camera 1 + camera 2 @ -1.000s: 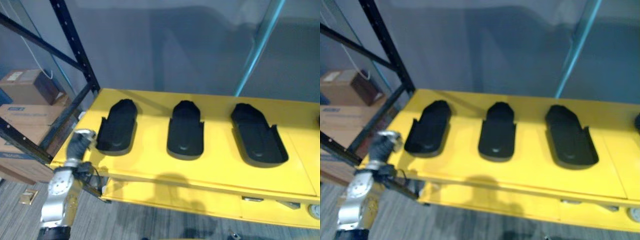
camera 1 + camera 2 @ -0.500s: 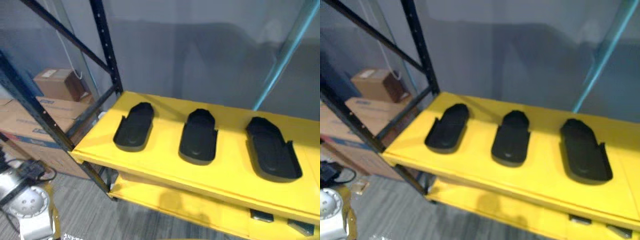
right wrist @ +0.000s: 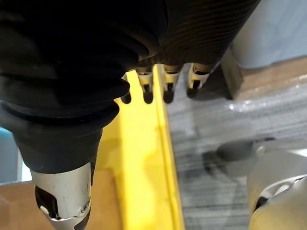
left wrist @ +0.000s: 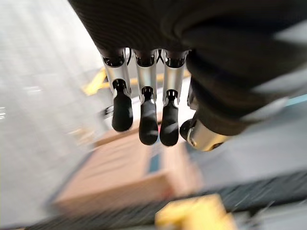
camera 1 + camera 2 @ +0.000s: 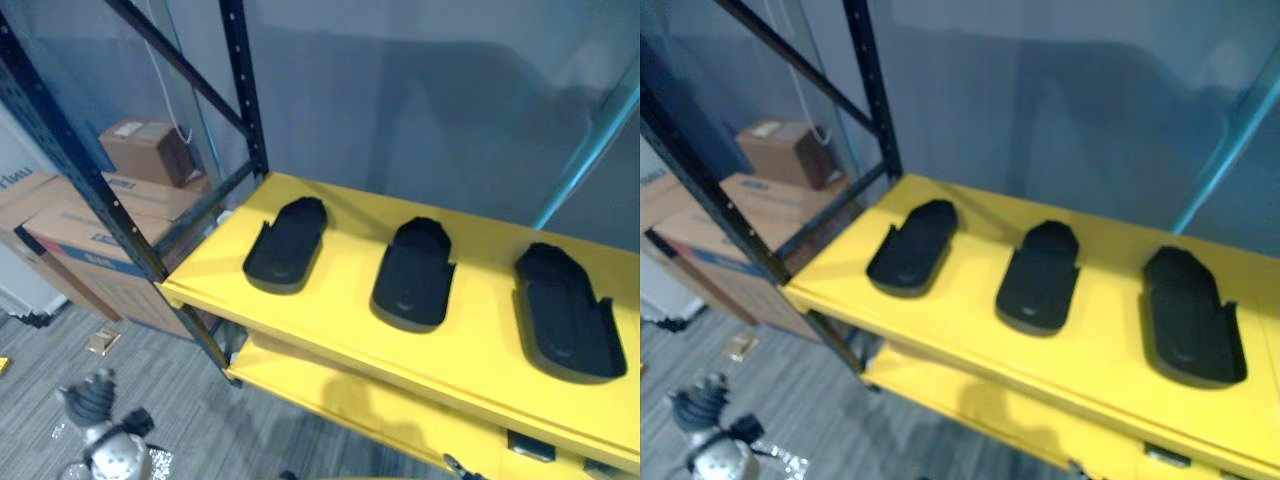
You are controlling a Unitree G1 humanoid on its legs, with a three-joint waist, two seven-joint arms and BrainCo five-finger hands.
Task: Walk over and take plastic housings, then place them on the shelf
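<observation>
Three black plastic housings lay in a row on the yellow shelf. I kept both hands empty: left hand straight-fingered, right hand loosely extended.

Left hand black ribbed cover, silver fingers dark-tipped; right hand alike

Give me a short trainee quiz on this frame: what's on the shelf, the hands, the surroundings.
1. How many plastic housings lie on the yellow shelf?
2. True or false: the left hand holds a housing.
3. What stands on the floor past the shelf's left end? A) cardboard boxes B) a chair C) a bin

Key: 1) three; 2) false, its fingers are straight and hold nothing; 3) A.
</observation>
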